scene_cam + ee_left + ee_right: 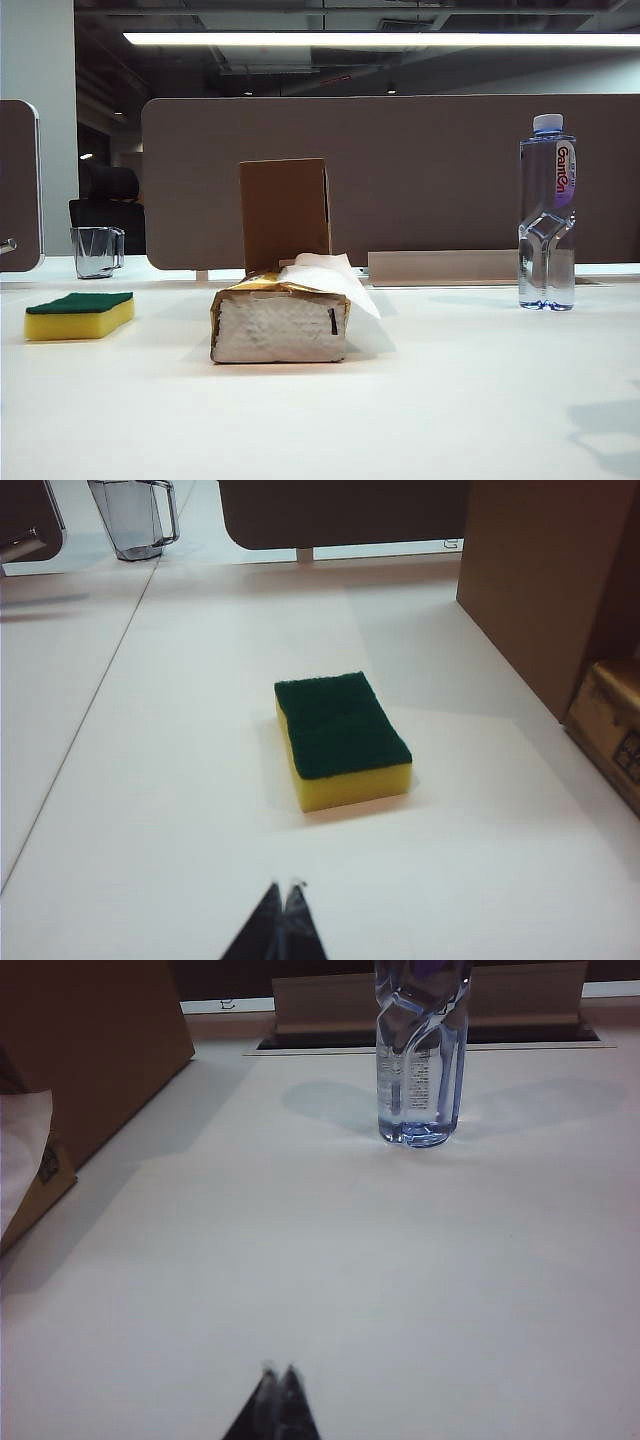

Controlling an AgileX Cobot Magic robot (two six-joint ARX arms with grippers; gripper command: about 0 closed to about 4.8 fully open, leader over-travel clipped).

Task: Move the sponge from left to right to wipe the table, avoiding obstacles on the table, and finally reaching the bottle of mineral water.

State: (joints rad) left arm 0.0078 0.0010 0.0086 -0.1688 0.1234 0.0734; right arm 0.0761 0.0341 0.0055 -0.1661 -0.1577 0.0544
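The yellow sponge (79, 316) (342, 740) lies green side up on the white table (450, 400) at the left. In the middle stand the obstacles: a gold-and-white tissue pack (280, 320) with a tissue sticking out, and behind it an upright brown cardboard box (285, 213). The bottle of mineral water (547, 212) (420, 1055) stands at the right. My left gripper (285, 888) is shut and empty, a short way back from the sponge. My right gripper (278, 1370) is shut and empty, well back from the bottle. Neither arm shows in the exterior view.
A clear glass mug (97, 251) (135, 518) stands at the back left behind the sponge. A brown partition (430, 170) runs along the table's far edge. The box's side (540, 580) (90, 1050) and the pack's corner (610, 730) border both wrist views.
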